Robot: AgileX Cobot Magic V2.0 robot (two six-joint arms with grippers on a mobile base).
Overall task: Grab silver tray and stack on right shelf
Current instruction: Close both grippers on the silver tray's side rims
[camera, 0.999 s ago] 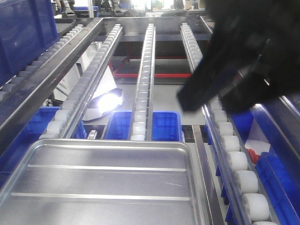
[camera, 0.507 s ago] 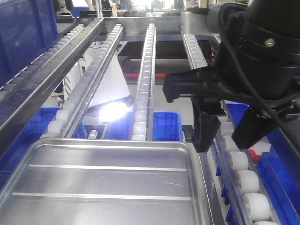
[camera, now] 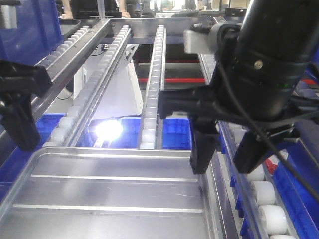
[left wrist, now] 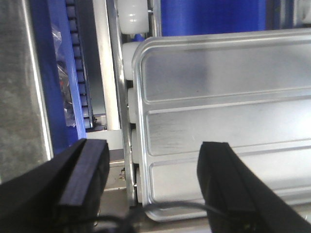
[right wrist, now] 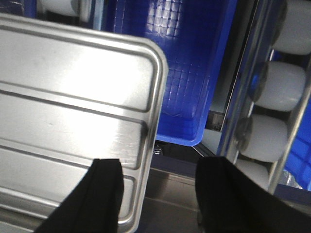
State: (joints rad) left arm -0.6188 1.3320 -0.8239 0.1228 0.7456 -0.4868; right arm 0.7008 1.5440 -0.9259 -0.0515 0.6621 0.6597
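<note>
A shiny rectangular steel tray [camera: 114, 194] with rounded corners and a low rim lies flat across the near end of the steel-railed roller rack [camera: 152, 74], with two long raised ribs crossing its floor. Only the front view takes in the rack's depth. Three lanes of white rollers [camera: 149, 135] run away from the camera, a fourth and higher lane sits at the far left, a red frame bar [camera: 169, 79] crosses behind, and a bright glare [camera: 108, 129] shines beneath the lanes. It also shows both black arms at once, one at each far corner of the tray. The left wrist view adds what the front cannot: the left gripper [left wrist: 153, 160] is spread wide and holds nothing. One finger is over the rail outside the tray's rim and the other above the tray floor, and white rollers peek out under that rim. The right wrist view shows the right gripper [right wrist: 163, 165] also open and empty, with the tray's rounded corner lying between its two fingers [right wrist: 104, 194]. Beyond that corner is a blue plastic bin with a gridded floor [right wrist: 180, 63], and a column of white rollers runs along the right edge. Whether either gripper touches the tray cannot be told.
</note>
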